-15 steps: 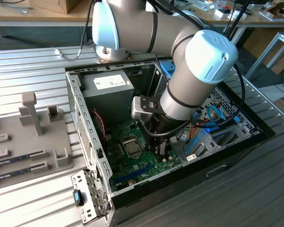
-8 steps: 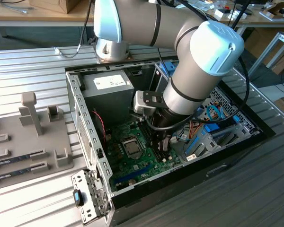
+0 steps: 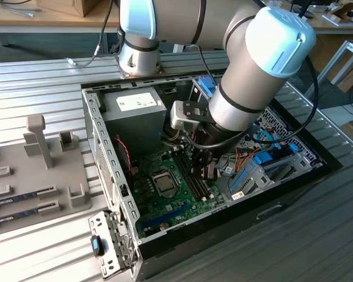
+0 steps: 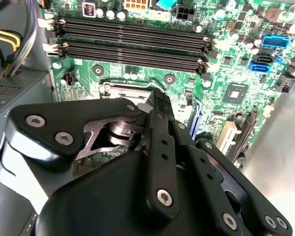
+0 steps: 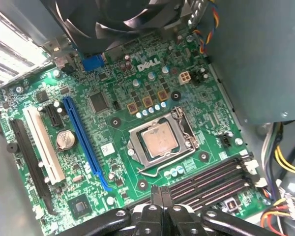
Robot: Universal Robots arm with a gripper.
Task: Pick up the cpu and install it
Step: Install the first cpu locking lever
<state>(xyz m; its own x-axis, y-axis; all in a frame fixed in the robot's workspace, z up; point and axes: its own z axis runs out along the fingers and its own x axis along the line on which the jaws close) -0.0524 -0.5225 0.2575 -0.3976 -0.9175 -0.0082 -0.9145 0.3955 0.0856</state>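
The cpu [image 5: 159, 140], a small square chip with a pale metal top, lies flat inside the metal socket frame [image 5: 184, 129] on the green motherboard. In the exterior view the cpu [image 3: 163, 183] sits mid-board in the open computer case. My gripper [image 5: 160, 192] is shut with nothing between its fingers. It hangs a little above the board, beside the socket and over the edge of the memory slots [image 5: 211, 179]. In the exterior view the gripper [image 3: 205, 171] is to the right of the socket. In the second wrist view the gripper [image 4: 156, 105] hides most of the socket.
The case walls [image 3: 106, 164] close in the board. A grey power supply [image 3: 135, 106] stands at the back, and a black fan [image 5: 123, 19] overhangs the board. A long blue slot [image 5: 83, 137] and yellow cables [image 5: 287, 164] flank the socket. A grey fixture tray [image 3: 35, 170] lies at the exterior view's left.
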